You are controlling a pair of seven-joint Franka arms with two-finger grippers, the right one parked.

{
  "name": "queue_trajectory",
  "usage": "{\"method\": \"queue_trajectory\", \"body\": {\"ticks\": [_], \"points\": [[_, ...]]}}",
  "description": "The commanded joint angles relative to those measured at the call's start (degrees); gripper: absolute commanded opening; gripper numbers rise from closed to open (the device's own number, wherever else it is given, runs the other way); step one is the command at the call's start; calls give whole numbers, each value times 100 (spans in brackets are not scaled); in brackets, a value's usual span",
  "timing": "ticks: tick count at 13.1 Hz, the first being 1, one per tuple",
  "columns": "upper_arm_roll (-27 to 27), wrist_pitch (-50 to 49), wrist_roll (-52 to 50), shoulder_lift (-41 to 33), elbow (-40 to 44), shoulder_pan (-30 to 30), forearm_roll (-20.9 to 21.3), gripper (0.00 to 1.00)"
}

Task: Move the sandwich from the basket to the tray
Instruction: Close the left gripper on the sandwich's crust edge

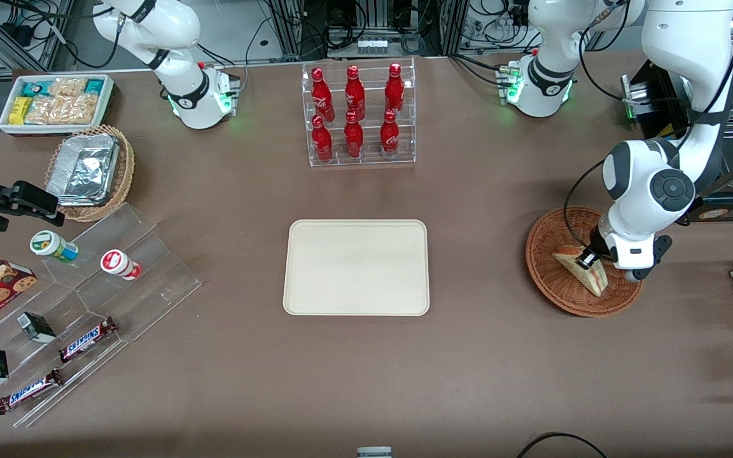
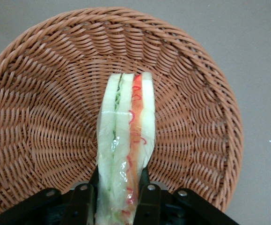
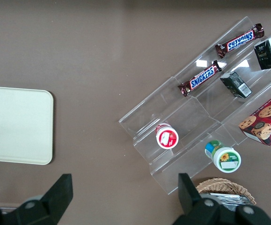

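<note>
The triangular pale-bread sandwich (image 2: 126,140) with red and green filling stands on edge in the round reddish-brown wicker basket (image 1: 548,273), at three o'clock from the cream rectangular tray (image 1: 356,267). The tool (image 2: 119,199) pinches its flat faces; being soft, light and film-wrapped, it likely slips or squashes.

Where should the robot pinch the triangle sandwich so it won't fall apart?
Across its flat bread faces, coming from above: the triangular sandwich stands on edge in the round reddish-brown wicker basket, layers upright. The left gripper is already shut on it there, squeezing the layers together.

Reddish-brown woven basket (image 2: 41,117); pale, red-and-green-layered sandwich (image 2: 126,136); cream tray (image 1: 356,267).
</note>
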Motion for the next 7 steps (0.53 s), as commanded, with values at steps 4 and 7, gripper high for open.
{"method": "queue_trajectory", "body": {"ticks": [4,7], "points": [[-208,-1732,392,-449,931,-39,57,0],[-348,-2909,699,-625,1677,-39,48,0]]}}
